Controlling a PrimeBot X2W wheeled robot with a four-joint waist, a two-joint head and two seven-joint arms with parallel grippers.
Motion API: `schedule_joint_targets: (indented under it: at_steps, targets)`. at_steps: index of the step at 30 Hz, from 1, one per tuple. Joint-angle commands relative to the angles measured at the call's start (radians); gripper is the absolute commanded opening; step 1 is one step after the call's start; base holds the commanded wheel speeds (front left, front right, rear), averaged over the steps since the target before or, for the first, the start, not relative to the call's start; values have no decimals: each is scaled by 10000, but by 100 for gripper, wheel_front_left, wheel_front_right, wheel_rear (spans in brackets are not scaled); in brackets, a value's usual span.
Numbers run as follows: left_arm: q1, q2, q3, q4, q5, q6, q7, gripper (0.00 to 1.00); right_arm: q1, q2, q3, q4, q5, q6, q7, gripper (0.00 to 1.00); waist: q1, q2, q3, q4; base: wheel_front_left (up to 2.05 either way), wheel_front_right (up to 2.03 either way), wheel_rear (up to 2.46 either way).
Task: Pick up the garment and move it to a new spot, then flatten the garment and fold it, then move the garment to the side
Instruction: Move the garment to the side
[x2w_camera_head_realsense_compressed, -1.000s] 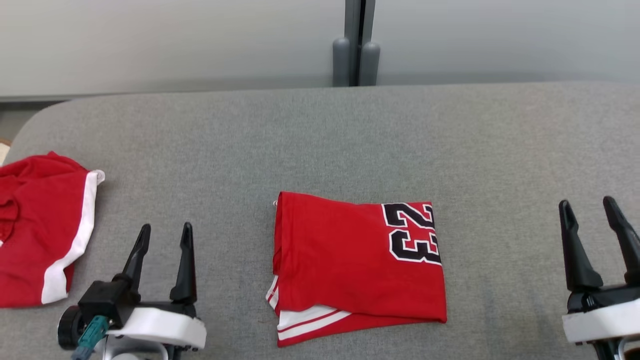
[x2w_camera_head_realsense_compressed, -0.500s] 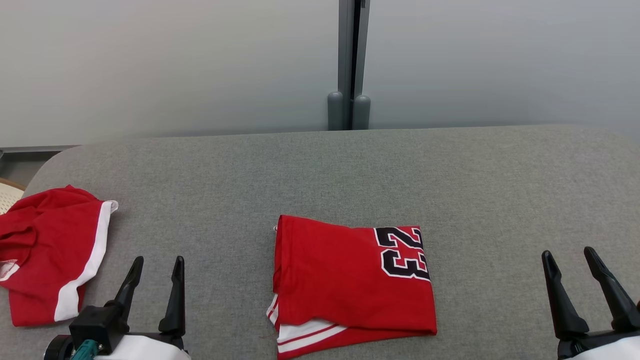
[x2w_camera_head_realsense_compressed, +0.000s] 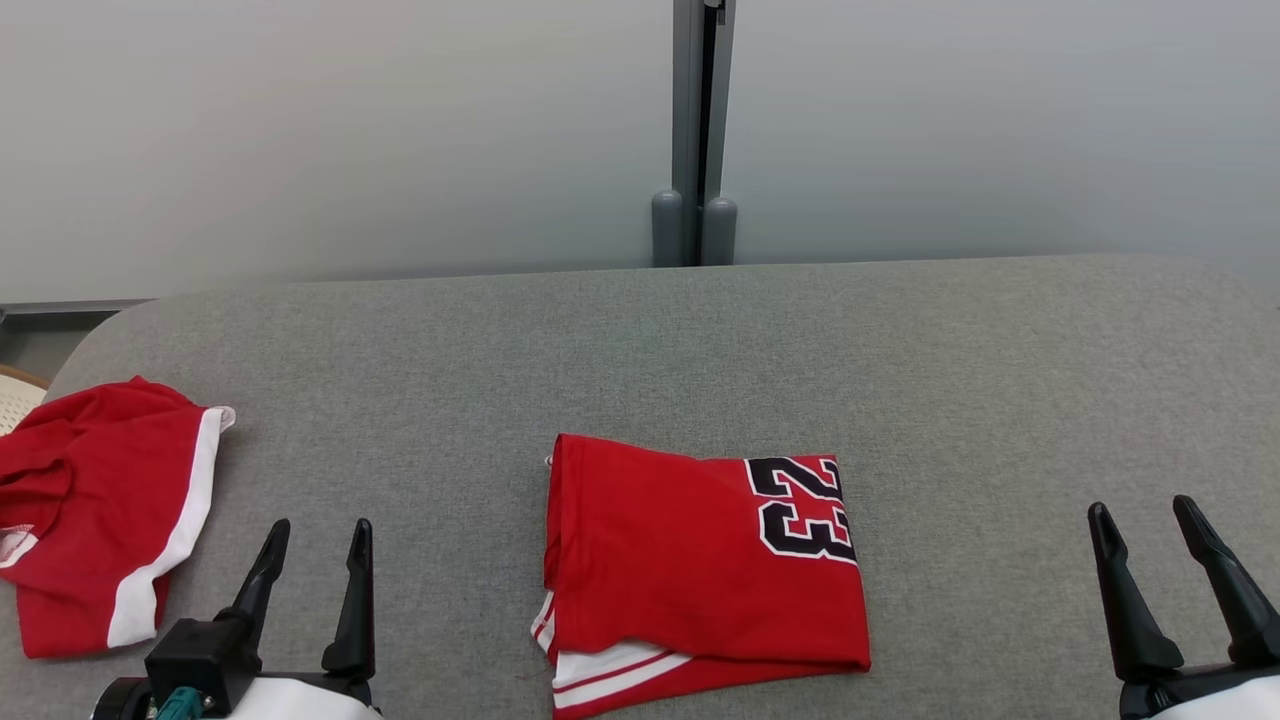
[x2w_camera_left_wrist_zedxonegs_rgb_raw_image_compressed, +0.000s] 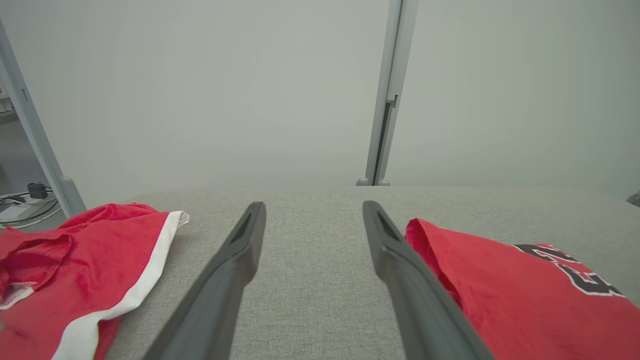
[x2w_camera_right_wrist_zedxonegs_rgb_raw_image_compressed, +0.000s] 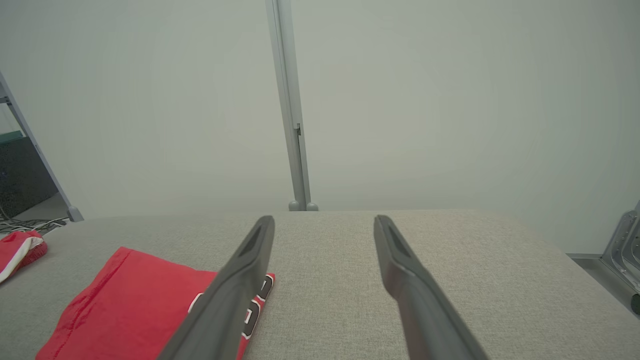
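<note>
The garment (x2w_camera_head_realsense_compressed: 690, 560) is a red jersey with a black "23", lying folded into a flat rectangle at the middle of the grey padded table (x2w_camera_head_realsense_compressed: 640, 350). White trim shows at its near edge. My left gripper (x2w_camera_head_realsense_compressed: 320, 527) hovers open to the left of it, with nothing between its fingers. In the left wrist view the gripper (x2w_camera_left_wrist_zedxonegs_rgb_raw_image_compressed: 314, 205) points at the wall, the garment (x2w_camera_left_wrist_zedxonegs_rgb_raw_image_compressed: 525, 300) just right of it. My right gripper (x2w_camera_head_realsense_compressed: 1142, 507) stands open and empty, well right of the garment. In the right wrist view the gripper (x2w_camera_right_wrist_zedxonegs_rgb_raw_image_compressed: 325, 218) has the garment (x2w_camera_right_wrist_zedxonegs_rgb_raw_image_compressed: 130, 300) at its lower left.
A second red garment with a white stripe (x2w_camera_head_realsense_compressed: 90, 530) lies crumpled at the table's left end, also visible from the left wrist (x2w_camera_left_wrist_zedxonegs_rgb_raw_image_compressed: 75, 270). A grey wall with a vertical post (x2w_camera_head_realsense_compressed: 695, 130) stands behind the table. Cables lie on the floor at far left (x2w_camera_left_wrist_zedxonegs_rgb_raw_image_compressed: 20, 202).
The head camera has tilted up, so the whole picture has slid down and more wall shows. Both grippers sit lower in view, still open. Neither garment has moved on the table.
</note>
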Motion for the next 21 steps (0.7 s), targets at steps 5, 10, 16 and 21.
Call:
schedule_joint_targets:
  at_steps: [5, 10, 16, 21]
  targets:
    - [75, 86, -21, -59, 13, 94, -16, 100, 104, 9, -39, -87, 0, -2, 69, 100, 0, -1, -16, -16, 0, 0, 0]
    - [31, 105, -80, -51, 13, 103, -47, 100, 110, 12, -82, -84, -53, -2, 114, 100, 0, -1, -39, -13, 0, 0, 0]
    - [-329, 94, -236, -139, 130, 98, -119, 100, 47, -33, -214, -30, -152, 0, 245, 100, 0, -1, 109, 222, 0, 0, 0]
    - [-921, -142, -545, -380, 240, 37, -216, 100, -281, -186, -230, 437, -200, -2, 462, 100, 0, -1, 779, 905, 0, 0, 0]
